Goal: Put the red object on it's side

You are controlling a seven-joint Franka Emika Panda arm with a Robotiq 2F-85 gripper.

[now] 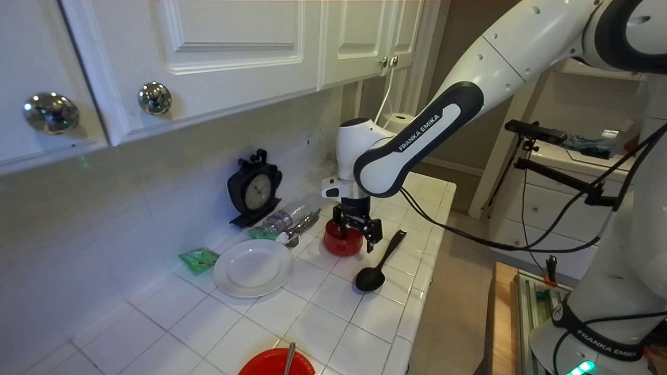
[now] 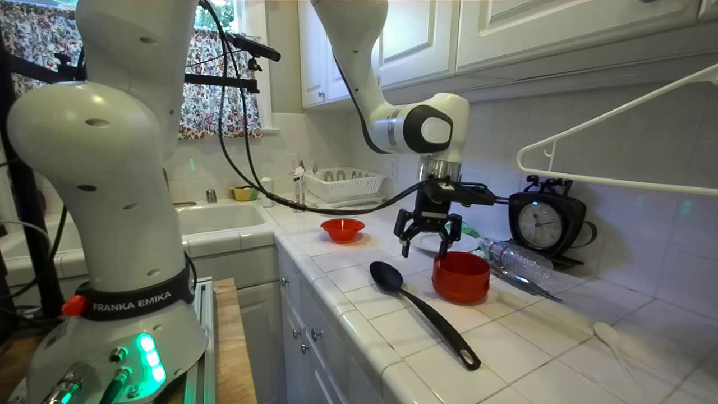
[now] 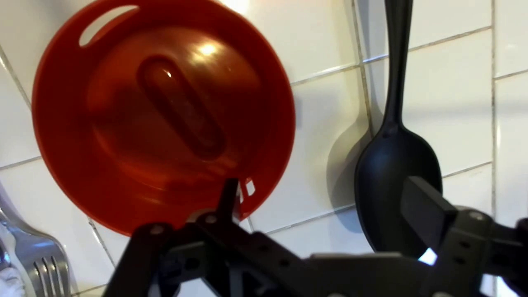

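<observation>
The red object is a short round red cup standing upright on the white tiled counter; it also shows in an exterior view. In the wrist view the red object fills the upper left, with slots near its rim and an oblong mark inside. My gripper is open and empty, pointing down; it also shows in an exterior view and in the wrist view. One finger overlaps the cup's rim; I cannot tell if it touches. The other finger is beyond the rim, over the spoon's bowl in the wrist view.
A black spoon lies beside the cup. A white plate, a clear bottle, cutlery and a black clock are along the wall side. A wider red dish stands farther along. Cabinets hang above.
</observation>
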